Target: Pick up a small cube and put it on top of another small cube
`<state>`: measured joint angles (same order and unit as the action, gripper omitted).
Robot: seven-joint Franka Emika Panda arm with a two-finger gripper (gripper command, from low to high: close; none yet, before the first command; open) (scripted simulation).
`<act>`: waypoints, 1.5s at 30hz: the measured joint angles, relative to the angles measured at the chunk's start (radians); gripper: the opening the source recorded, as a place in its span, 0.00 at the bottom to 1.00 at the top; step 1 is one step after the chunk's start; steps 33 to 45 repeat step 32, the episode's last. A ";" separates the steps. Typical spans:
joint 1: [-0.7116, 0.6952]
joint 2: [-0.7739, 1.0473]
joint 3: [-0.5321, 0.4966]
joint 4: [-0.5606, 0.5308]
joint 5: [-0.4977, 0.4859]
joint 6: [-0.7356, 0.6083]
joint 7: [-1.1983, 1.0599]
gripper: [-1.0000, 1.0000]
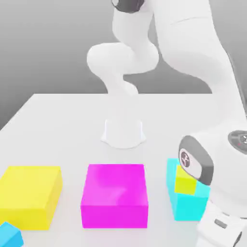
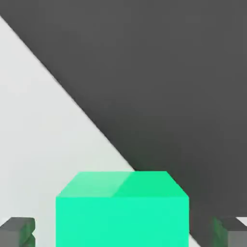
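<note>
Standing open, the fingers (image 2: 123,232) flank a small green cube (image 2: 122,212) near the worktop's (image 1: 72,125) edge, while a small yellow cube (image 1: 185,180) rests on the cyan block (image 1: 188,207)

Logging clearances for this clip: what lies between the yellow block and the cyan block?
The magenta block lies between the yellow block and the cyan block, as the exterior view shows.
</note>
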<state>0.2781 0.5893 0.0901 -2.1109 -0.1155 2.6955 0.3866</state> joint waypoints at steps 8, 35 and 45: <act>-0.016 -0.122 0.016 -0.028 0.024 -0.094 -0.018 0.00; -0.585 -0.135 -0.274 -0.046 0.274 -0.097 -0.275 1.00; -0.585 -0.135 -0.274 -0.046 0.274 -0.097 -0.275 1.00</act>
